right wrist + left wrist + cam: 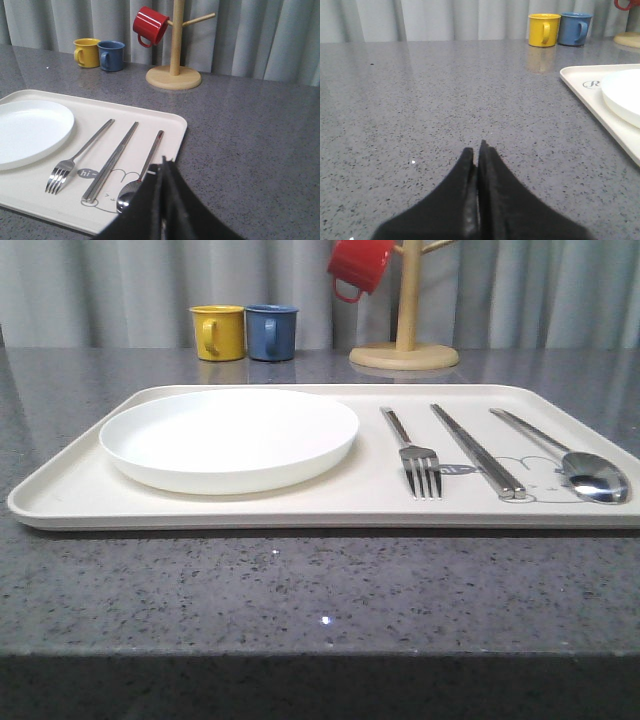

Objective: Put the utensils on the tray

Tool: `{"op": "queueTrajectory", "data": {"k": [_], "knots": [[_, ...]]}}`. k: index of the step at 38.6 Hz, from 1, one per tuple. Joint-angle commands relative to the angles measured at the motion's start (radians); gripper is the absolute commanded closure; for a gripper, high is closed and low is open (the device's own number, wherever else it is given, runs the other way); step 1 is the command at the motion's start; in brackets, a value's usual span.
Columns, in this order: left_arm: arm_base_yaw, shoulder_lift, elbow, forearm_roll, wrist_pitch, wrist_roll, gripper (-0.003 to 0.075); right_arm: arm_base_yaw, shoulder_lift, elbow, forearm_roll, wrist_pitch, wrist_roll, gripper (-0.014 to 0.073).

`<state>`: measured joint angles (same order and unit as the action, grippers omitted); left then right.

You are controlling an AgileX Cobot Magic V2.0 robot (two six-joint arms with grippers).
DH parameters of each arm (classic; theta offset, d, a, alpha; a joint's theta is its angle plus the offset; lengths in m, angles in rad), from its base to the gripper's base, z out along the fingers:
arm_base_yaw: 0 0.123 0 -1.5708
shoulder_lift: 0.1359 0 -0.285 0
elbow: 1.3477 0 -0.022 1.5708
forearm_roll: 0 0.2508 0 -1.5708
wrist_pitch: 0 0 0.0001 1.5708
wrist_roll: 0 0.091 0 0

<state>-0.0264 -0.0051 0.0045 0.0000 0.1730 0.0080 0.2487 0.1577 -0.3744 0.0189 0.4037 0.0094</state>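
The cream tray (pixel 300 508) lies across the grey table. On it sit a round white plate (pixel 229 438) at the left, then a fork (pixel 412 455), a metal knife (pixel 476 450) and a spoon (pixel 575 468) toward the right. From the right wrist camera I see the plate (pixel 27 130), fork (pixel 75 159), knife (pixel 112 160) and spoon (pixel 142 175) on the tray (pixel 170 127). My right gripper (pixel 164 161) is shut and empty, well above the table in front of the tray. My left gripper (pixel 476 150) is shut over bare table, left of the tray (pixel 615 125).
A yellow mug (pixel 218 332) and a blue mug (pixel 271 332) stand behind the tray at the back left. A wooden mug tree (pixel 405 340) with a red mug (pixel 358 265) hanging on it stands at the back centre. A grey curtain closes off the back.
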Motion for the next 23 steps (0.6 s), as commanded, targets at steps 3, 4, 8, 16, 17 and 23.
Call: {"op": "queueTrajectory", "data": {"k": [3, 4, 8, 16, 17, 23], "knots": [[0.003, -0.021, 0.002, -0.010, -0.091, -0.008, 0.0738, -0.001, 0.012, -0.026, -0.007, -0.077, -0.009, 0.0662], [0.003, -0.021, 0.002, -0.010, -0.091, -0.008, 0.0738, -0.001, 0.012, -0.026, -0.007, -0.077, -0.009, 0.0662], [0.003, -0.021, 0.002, -0.010, -0.091, -0.008, 0.0738, -0.001, 0.012, -0.026, -0.007, -0.077, -0.009, 0.0662], [0.003, -0.021, 0.002, -0.010, -0.091, -0.008, 0.0738, -0.001, 0.012, -0.026, -0.007, -0.077, -0.009, 0.0662], [0.003, -0.021, 0.002, -0.010, -0.091, -0.008, 0.0738, -0.001, 0.012, -0.026, -0.007, -0.077, -0.009, 0.0662], [0.003, -0.021, 0.002, -0.010, -0.091, -0.008, 0.0738, -0.001, 0.012, -0.023, -0.049, -0.087, -0.009, 0.0662]]}}
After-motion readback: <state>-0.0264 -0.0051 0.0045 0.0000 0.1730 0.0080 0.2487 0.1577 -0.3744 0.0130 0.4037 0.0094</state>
